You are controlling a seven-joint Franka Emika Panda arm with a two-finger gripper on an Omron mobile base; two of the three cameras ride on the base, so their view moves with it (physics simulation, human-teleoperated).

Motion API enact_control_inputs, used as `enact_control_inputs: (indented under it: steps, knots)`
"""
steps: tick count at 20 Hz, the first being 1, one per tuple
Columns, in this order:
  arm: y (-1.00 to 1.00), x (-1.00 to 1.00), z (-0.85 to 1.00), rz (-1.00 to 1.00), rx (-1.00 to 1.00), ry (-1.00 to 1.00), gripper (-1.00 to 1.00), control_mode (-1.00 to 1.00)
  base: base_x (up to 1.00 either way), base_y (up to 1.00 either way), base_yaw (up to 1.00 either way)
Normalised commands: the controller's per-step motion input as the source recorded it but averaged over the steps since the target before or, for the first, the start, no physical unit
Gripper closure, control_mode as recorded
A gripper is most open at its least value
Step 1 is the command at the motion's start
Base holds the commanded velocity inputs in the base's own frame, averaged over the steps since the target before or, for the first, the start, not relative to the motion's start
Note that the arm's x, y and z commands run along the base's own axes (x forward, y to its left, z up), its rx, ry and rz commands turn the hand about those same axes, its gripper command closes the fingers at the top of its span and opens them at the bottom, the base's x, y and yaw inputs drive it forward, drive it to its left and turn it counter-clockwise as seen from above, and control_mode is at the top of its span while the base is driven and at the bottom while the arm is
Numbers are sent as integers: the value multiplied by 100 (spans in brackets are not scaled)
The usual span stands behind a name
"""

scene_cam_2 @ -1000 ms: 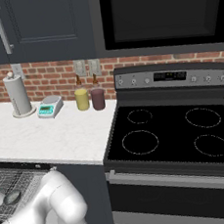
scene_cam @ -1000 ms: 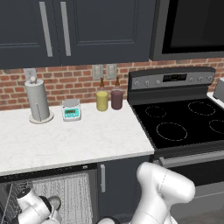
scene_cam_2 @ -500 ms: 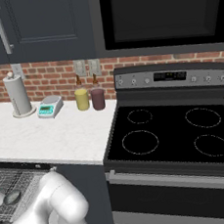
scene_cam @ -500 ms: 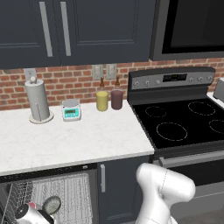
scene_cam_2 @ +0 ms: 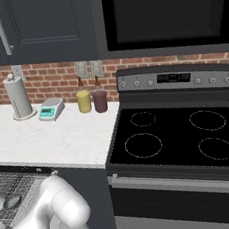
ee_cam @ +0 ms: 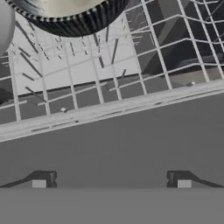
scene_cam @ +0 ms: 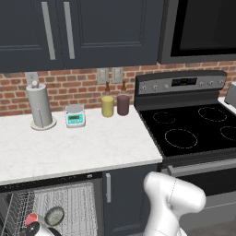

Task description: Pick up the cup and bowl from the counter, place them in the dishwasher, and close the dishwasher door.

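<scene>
Arm folded low, elbow up by the cabinet front, forearm reaching down-left into the open dishwasher (scene_cam: 50, 203). Gripper (ee_cam: 111, 179) jaws fully spread, empty, over the grey inner door panel just short of the wire rack (ee_cam: 109, 65). Bowl (scene_cam: 54, 215) and cup (scene_cam: 31, 220) sit side by side in the rack's front part; both off the tabletop (scene_cam: 69, 147). Versus a second ago: wrist has dropped lower, to the bottom edge of the left base view; cup and bowl now uncovered.

Cup (scene_cam: 31, 219) and bowl (scene_cam: 55, 215) sit in the dishwasher (scene_cam: 69, 203) rack.
</scene>
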Motion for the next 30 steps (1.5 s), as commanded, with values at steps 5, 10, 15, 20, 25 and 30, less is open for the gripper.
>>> enact_control_inputs:
  steps: [5, 10, 15, 20, 25, 30]
  knots:
    - [0, 31, -31, 0, 5, 0, -100, -100, 0, 0, 0]
    - [0, 30, -26, 0, 1, 0, -100, -100, 0, 0, 0]
    - [0, 42, -7, -1, 0, 0, -100, -100, 0, 0, 0]
    - [0, 74, 0, -5, 0, 0, -100, -100, 0, 0, 0]
    - [-11, 98, 0, 0, 0, -1, -100, -100, 0, 0, 0]
    - [-33, 100, 0, 0, 0, -11, -100, -100, 0, 0, 0]
